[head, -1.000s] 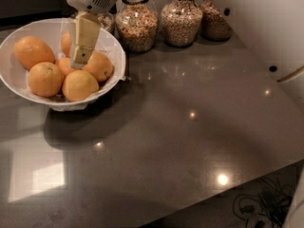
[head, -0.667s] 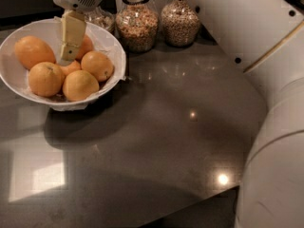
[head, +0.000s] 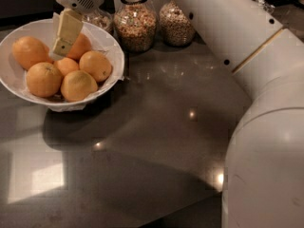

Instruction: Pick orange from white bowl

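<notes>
1. White bowl (head: 116,63): far left on the dark countertop (head: 156,141), crinkled white lining inside, holds approx. six orange fruit.
2. The orange (head: 28,51): in the bowl's left part, by the far-left wall. It's the biggest and a bit oval. Touches a rounder orange (head: 43,79) just nearer.
3. Other fruit: small one (head: 66,65) in the middle, paler one (head: 78,85) at the near side, another (head: 96,65) to the right, deep-orange one (head: 81,44) at the far side.
4. Gripper (head: 61,49): over the bowl's far-middle, pointing down and left, in front of the far fruit. It's right of the orange and not touching it. Clenched or released: can't tell.
5. Glass jars, far edge: one (head: 97,19) partly hidden behind the wrist, middle one (head: 135,25) and right one (head: 176,25) w/ grainy fill.
6. White arm (head: 266,127): fills the right side, far to near.
</notes>
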You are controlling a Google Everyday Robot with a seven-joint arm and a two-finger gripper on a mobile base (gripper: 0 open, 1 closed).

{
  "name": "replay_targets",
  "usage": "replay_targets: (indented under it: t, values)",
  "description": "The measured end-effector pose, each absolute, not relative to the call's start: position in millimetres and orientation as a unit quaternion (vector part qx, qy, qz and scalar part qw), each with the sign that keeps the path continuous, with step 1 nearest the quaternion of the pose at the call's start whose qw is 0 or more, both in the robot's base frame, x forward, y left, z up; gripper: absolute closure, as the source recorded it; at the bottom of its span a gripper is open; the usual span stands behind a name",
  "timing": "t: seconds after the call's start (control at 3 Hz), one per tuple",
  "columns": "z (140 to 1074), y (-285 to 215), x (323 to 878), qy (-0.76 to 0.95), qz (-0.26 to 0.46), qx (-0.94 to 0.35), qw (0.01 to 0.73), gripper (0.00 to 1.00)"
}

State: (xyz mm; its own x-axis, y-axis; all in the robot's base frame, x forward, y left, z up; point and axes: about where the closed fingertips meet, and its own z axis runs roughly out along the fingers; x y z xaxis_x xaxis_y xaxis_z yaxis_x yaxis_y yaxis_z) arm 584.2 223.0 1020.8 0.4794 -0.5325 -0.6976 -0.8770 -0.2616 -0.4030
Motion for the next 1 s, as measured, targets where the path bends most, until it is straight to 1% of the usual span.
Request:
replay_targets:
  t: [0.33, 0.67, 1.0]
  values:
    - [1017.4, 227.7, 587.5, 0.504, 0.223, -0.730, 0.404, 0.00]
    - [1030.6, 231.3, 584.5, 0.524, 0.201, -0.725, 0.400, 0.00]
    - [1029.1, 232.4, 584.0, 0.524, 0.201, -0.726, 0.398, 0.00]
